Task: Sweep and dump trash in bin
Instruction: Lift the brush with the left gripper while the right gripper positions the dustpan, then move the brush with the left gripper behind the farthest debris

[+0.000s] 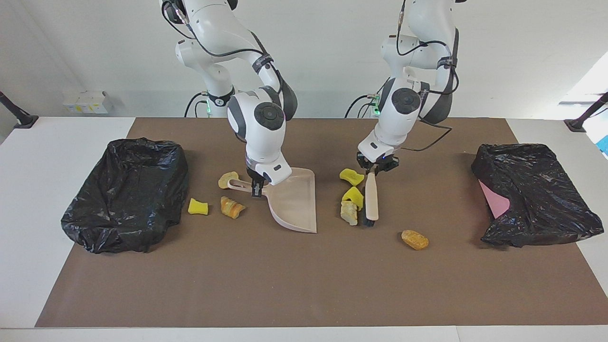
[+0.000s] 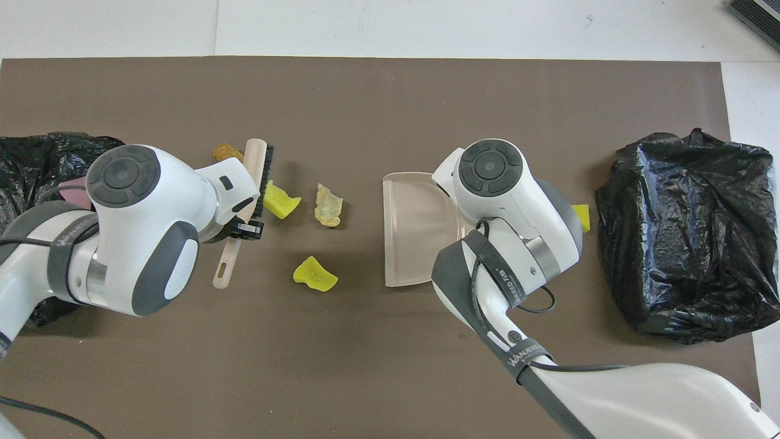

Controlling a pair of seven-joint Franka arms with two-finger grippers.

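I see the brush (image 1: 371,202) lying lengthwise away from the robots, bristles farthest, left gripper (image 1: 377,166) clamped on its handle. My right gripper (image 1: 256,186) clamps the dustpan (image 1: 294,202), mouth facing the brush. 7 trash lumps (image 1: 352,176) on the mat: 3 between them, 3 near the handle, 1 apart.

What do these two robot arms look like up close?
Both arms are glossy white with rounded dark grey joint sections and round grey caps. Black cables run along them, held by black lettered straps. The left gripper and the right gripper are small and black. Green lights glow at the bases.
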